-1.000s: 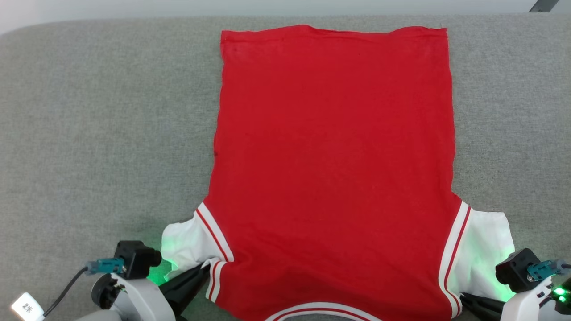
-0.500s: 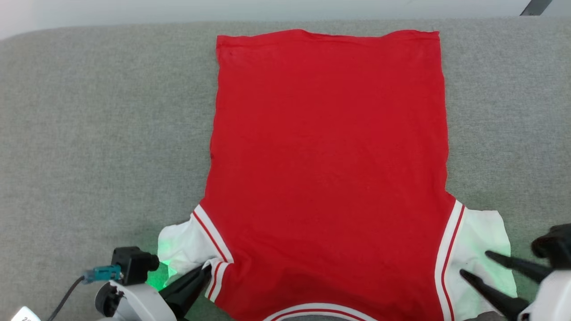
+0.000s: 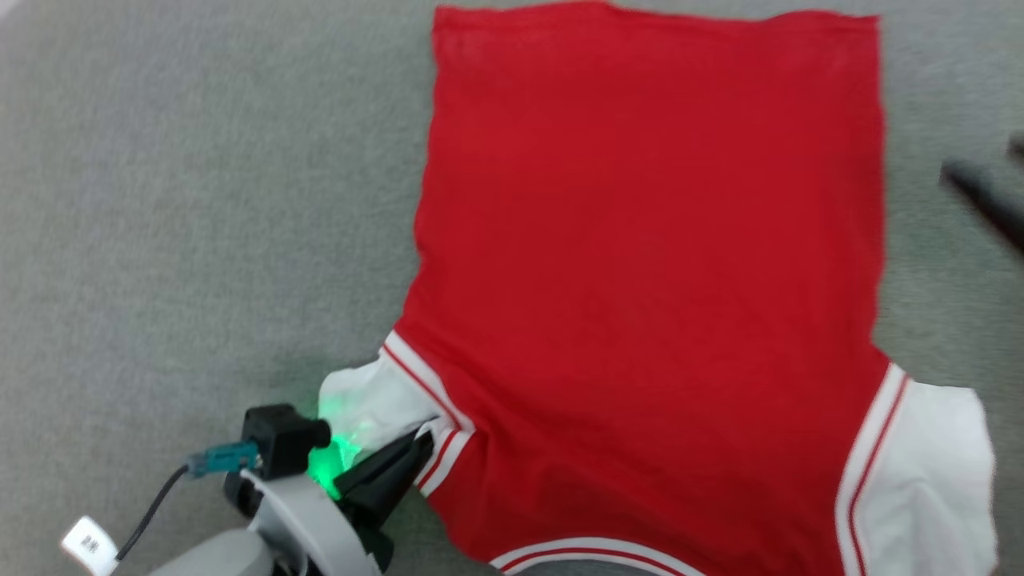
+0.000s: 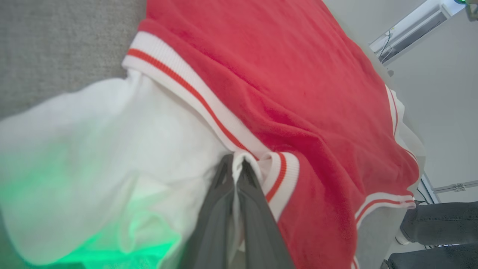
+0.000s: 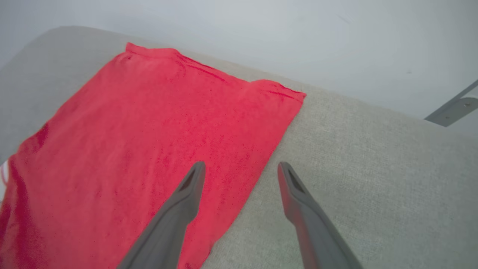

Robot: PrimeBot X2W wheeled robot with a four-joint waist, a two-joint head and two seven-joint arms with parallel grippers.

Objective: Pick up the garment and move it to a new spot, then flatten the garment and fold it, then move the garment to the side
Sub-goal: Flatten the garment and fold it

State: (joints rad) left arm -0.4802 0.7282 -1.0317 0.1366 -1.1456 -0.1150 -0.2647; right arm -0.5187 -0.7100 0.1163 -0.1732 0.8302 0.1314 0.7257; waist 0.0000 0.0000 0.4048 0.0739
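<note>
Now: shirt (image 3: 640, 280) lies flat, plain red back up, soft knit, body roughly rectangular; hem toward far edge of bench (image 3: 200, 200), white sleeves w/ ribbed red-white trim at near edge. Bench cover: grey coarse weave, far corner rounded. L gripper (image 4: 233, 161) pressed together, pinching shirt at left sleeve seam; green glow on white cloth. R gripper (image 5: 242, 166) spread, empty, over shirt's right side edge. Pale wall (image 5: 261, 37) behind; metal bracket (image 5: 452, 108) far right.

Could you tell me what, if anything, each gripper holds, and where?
The left gripper pinches the garment at its white sleeve, beside the striped trim; the right gripper is open, holding nothing.
</note>
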